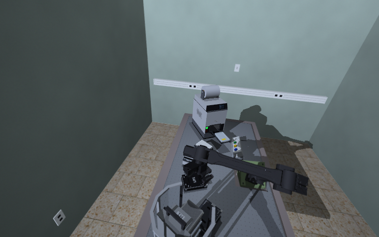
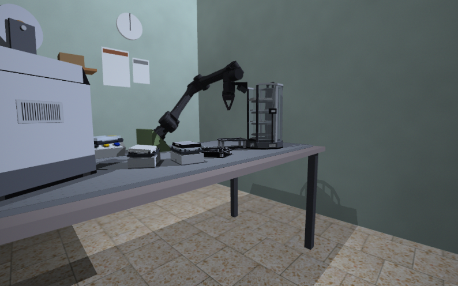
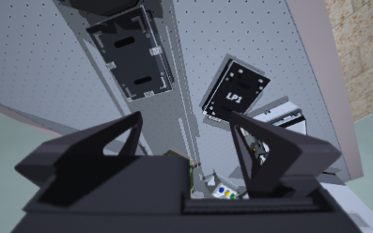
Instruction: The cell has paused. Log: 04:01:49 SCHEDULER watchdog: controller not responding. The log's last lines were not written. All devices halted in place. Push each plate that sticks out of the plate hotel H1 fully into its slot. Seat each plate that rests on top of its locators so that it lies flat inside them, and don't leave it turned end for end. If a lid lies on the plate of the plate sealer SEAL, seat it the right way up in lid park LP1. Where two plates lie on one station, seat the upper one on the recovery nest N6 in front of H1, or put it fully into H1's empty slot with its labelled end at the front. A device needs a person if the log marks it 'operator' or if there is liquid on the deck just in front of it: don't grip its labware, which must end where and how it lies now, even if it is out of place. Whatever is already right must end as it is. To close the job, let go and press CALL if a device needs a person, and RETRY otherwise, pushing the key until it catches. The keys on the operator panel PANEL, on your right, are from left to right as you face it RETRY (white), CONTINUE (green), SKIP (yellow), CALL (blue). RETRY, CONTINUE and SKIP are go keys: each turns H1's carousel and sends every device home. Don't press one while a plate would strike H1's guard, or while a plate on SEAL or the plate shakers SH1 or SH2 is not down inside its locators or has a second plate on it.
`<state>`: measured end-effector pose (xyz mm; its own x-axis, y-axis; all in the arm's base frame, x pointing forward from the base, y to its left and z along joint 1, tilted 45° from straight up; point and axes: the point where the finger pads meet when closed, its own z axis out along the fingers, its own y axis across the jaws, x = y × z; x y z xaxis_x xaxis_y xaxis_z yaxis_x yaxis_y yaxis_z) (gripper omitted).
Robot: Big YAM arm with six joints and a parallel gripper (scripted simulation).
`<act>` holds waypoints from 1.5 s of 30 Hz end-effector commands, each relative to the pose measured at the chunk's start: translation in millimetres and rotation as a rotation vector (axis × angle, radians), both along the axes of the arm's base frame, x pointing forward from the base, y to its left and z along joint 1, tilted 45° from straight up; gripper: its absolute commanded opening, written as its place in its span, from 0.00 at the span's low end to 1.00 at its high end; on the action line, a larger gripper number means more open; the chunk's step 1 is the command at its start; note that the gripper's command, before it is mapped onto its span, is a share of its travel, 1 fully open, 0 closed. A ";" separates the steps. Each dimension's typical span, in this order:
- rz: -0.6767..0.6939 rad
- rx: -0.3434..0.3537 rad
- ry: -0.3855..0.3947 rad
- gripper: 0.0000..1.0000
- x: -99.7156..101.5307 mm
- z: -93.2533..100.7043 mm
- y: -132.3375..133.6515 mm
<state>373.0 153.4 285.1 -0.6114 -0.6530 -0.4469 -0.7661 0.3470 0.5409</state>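
Observation:
My gripper (image 2: 228,102) is open and empty. It hangs high above the table, pointing down, just left of the plate hotel H1 (image 2: 265,115). In the wrist view the black lid park LP1 (image 3: 235,94), which has nothing on it, lies beyond the right finger's tip, and the empty recovery nest N6 (image 3: 132,58) lies further out. H1 (image 1: 185,217) stands at the near end of the table, with a grey plate (image 1: 193,213) in it; I cannot tell how far it sticks out. The sealer SEAL (image 1: 208,117) holds a white plate (image 1: 222,136) with a yellow end on its tray.
The operator panel PANEL (image 1: 236,144) with its coloured keys lies right of the sealer tray. Two shakers (image 2: 186,152) (image 2: 142,156) carry plates between LP1 (image 2: 217,151) and the sealer. The arm's green base (image 1: 251,179) stands at the table's right edge.

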 end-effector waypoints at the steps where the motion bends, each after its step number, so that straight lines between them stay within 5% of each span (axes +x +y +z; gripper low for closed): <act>1: 0.075 0.017 -0.048 1.00 -16.4 10.8 13.7; 34: 0.059 0.015 -0.042 1.00 -82.6 64.6 49.9; 45: -0.042 0.199 -0.132 1.00 -73.8 64.5 41.5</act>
